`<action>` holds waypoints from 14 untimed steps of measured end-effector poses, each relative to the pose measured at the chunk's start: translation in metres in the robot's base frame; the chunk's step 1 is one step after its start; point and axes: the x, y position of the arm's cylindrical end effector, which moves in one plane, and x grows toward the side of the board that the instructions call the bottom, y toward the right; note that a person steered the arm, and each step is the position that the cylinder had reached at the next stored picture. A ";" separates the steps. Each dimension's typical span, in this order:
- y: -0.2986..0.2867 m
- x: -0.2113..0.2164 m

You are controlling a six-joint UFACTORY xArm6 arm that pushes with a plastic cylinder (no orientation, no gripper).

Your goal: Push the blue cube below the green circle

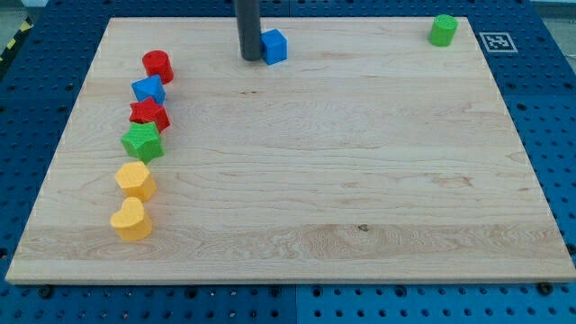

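Rod tip beside the small blue plastic cube

The rod's tip (250,58) touches the blue cube's (274,46) left side (no claw fitted); the green plastic cylinder (443,30) sits well apart, rightward.

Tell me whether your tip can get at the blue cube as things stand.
Probably yes. My tip sits right at the blue cube, on its view-left side, with nothing between them. The board toward the green circle at the view's right looks free of other blocks.

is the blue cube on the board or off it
On the board. The blue cube sits on the wooden board near its top edge, with my tip right against its left side in the view.
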 end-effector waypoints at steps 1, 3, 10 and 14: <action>0.010 -0.016; 0.076 -0.020; 0.238 -0.035; 0.239 -0.019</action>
